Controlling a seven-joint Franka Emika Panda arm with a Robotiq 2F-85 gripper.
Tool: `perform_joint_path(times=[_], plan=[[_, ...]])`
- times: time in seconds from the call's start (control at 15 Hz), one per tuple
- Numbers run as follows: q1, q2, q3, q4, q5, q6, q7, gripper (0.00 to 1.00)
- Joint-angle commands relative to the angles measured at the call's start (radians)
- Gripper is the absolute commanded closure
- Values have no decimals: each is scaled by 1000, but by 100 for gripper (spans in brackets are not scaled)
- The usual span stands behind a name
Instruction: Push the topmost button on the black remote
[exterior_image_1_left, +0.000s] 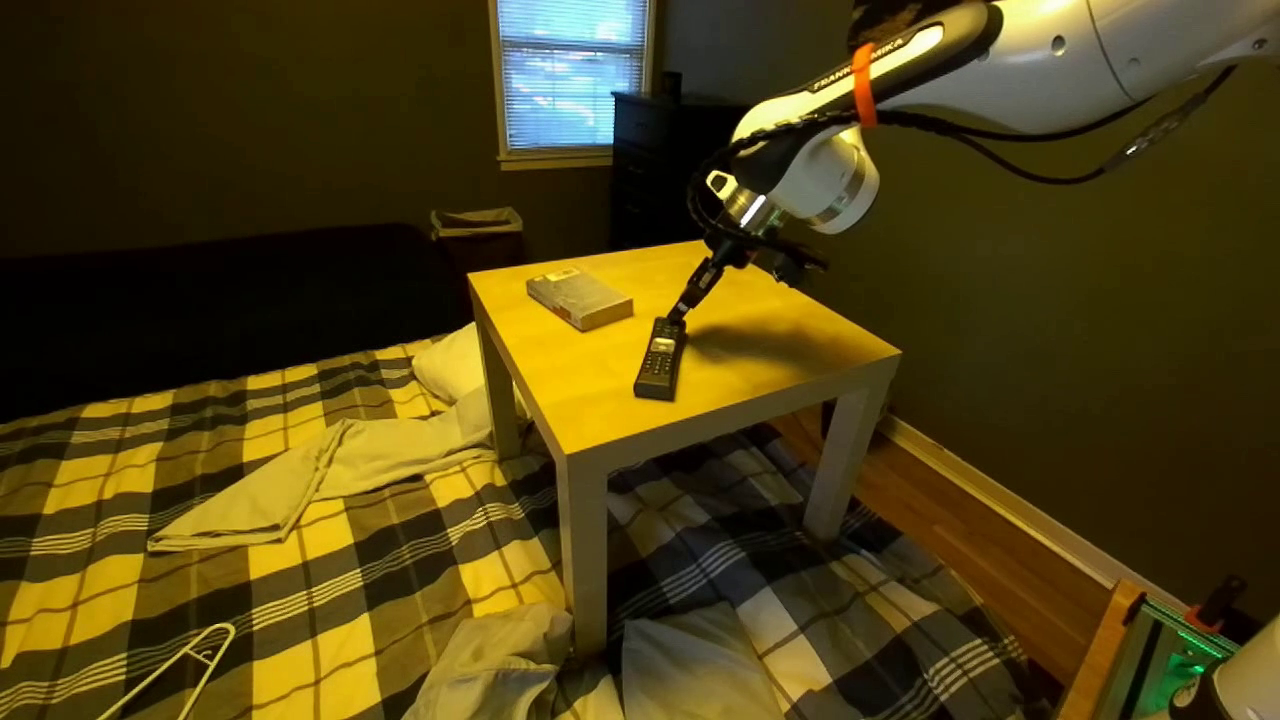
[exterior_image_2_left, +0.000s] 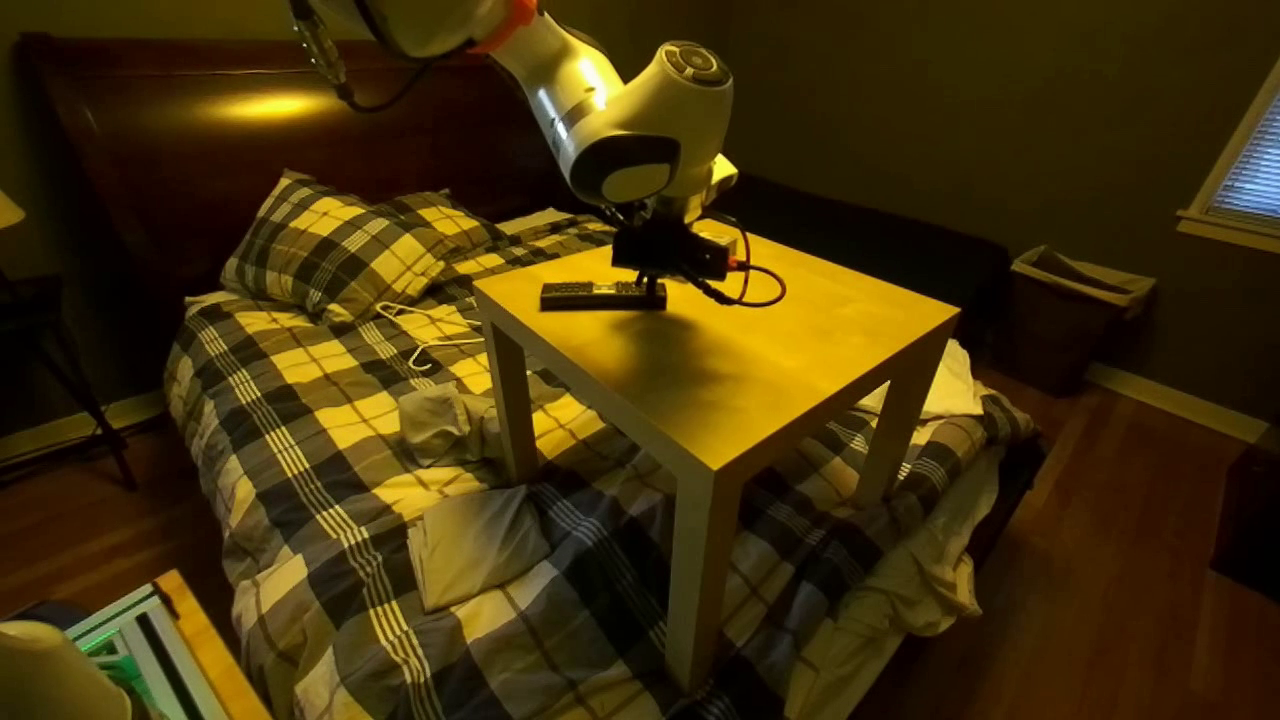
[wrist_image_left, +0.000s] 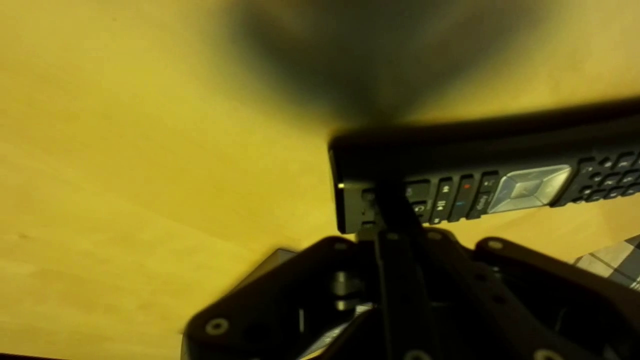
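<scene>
On the yellow table, the black remote lies with top end under the claw, 2 fingers clenched together.

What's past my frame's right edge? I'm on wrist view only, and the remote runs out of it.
Observer: The rest of the black remote; it lies on the tabletop, its end short of the edge.
Operator: What else is on there?
Observer: A pale flat box, lying apart from the remote.
Operator: Will it all give if I push?
Observer: It might: in both exterior views the table legs stand on plaid bedding.
</scene>
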Motion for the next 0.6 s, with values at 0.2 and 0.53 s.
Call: perform_joint_path(times=[0.2, 0.53], plan=[[-9, 28, 6, 29, 35, 19, -35, 100], [-7, 34, 0, 30, 17, 19, -32, 100]])
